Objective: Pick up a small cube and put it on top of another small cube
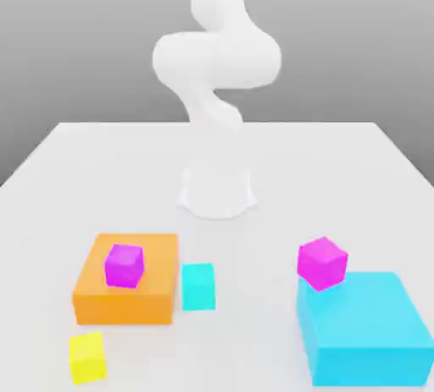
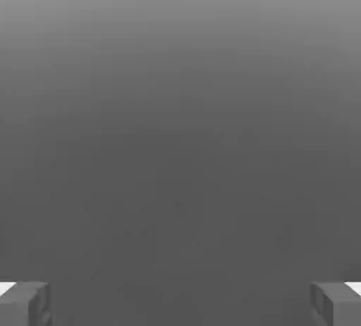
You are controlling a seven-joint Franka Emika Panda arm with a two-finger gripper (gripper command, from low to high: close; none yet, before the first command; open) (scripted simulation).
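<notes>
Several small cubes lie on the white table point(image 1: 339, 170). A magenta cube point(image 1: 124, 265) sits on top of a flat orange block point(image 1: 127, 284). Just to that block's right in the exterior view is a small cyan cube point(image 1: 198, 286), and a yellow cube point(image 1: 86, 357) lies in front of it. Another magenta cube point(image 1: 322, 262) is at the far left corner of a large cyan block point(image 1: 364, 331); whether it rests on the block or behind it I cannot tell. In the hand view my gripper point(image 2: 180, 303) is open, its fingertips point(image 2: 25, 303) wide apart with nothing between them, facing plain grey background.
The white arm point(image 1: 216, 59) rises from its round base point(image 1: 217, 191) at the middle of the table, behind all the blocks. The orange and large cyan blocks are the bulky obstacles near the front edge, with the small cyan cube between them.
</notes>
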